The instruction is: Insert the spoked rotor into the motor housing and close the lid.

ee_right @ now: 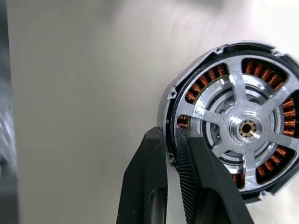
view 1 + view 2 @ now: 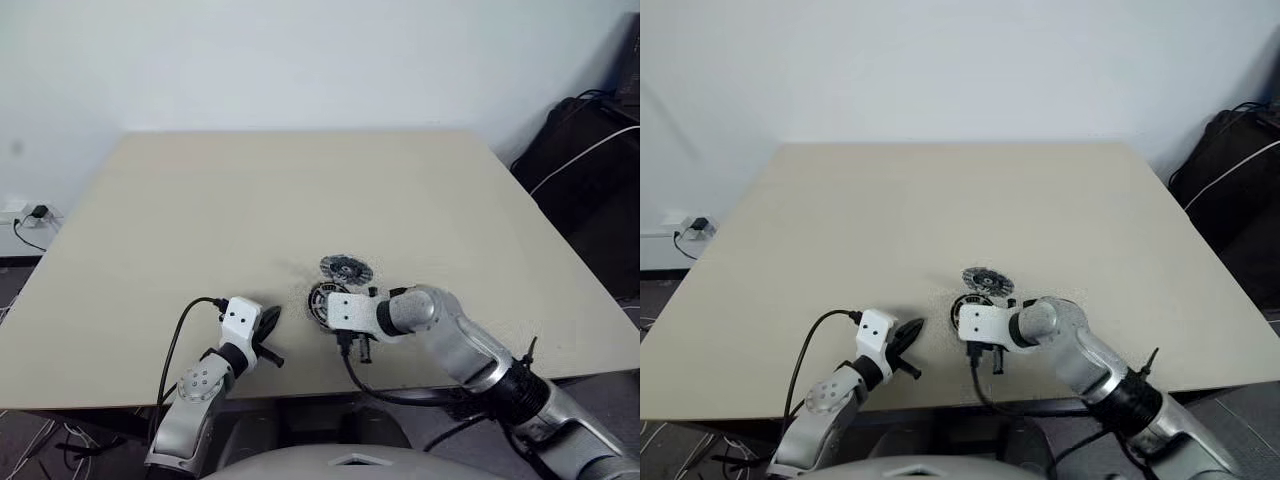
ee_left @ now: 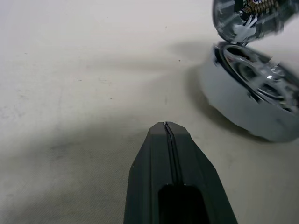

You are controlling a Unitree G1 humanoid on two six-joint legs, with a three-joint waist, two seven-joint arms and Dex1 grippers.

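My right gripper is shut on the rim of the motor housing, one finger outside its silver wall and one over the ring of copper windings. Silver spokes and a small hub cross in front of those windings. In the head views the housing sits at the table's near middle, half hidden by the gripper. From the left wrist, the shiny spoked rotor lies in the housing on the table, with the open lid leaning over it. This grey lid stands tilted just beyond. Left of these parts, my left gripper is shut and empty.
The tan table stretches wide and bare behind the parts, and its front edge runs close under both arms. A black bag with a white cable stands off the right side. A wall socket sits at the far left.
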